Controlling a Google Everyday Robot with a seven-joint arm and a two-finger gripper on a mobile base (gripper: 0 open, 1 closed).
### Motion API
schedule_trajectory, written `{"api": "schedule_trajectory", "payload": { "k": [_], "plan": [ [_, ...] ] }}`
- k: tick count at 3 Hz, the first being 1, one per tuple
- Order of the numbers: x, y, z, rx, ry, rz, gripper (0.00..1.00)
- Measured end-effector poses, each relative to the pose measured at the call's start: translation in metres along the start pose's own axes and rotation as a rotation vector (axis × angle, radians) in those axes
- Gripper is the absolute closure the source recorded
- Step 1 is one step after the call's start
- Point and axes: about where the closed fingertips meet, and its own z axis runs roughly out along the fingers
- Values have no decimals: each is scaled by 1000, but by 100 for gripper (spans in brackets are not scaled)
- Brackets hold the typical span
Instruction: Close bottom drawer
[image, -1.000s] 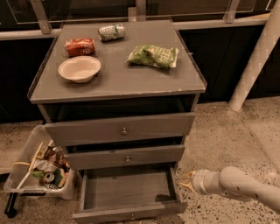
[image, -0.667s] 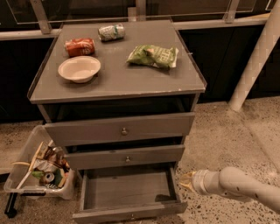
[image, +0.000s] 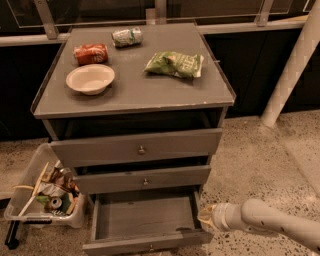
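Observation:
The bottom drawer (image: 145, 217) of the grey wooden cabinet (image: 135, 90) stands pulled far out, its grey plank floor bare and its front panel (image: 150, 243) with a small knob at the lower edge of the view. The two drawers above it are slightly out. My gripper (image: 206, 219) comes in from the right on a white arm and sits against the right side of the open bottom drawer, near its front corner.
On the cabinet top lie a white bowl (image: 90, 79), a red can (image: 90, 53), a silver can (image: 127, 36) and a green chip bag (image: 174, 64). A clear bin of trash (image: 45, 192) stands on the floor to the left. A white post (image: 292, 65) rises at the right.

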Motion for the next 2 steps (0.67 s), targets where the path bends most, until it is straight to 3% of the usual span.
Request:
{"api": "schedule_trajectory", "payload": {
  "k": [2],
  "plan": [
    [38,26,57,-98,-5,-34,100]
  ]
}}
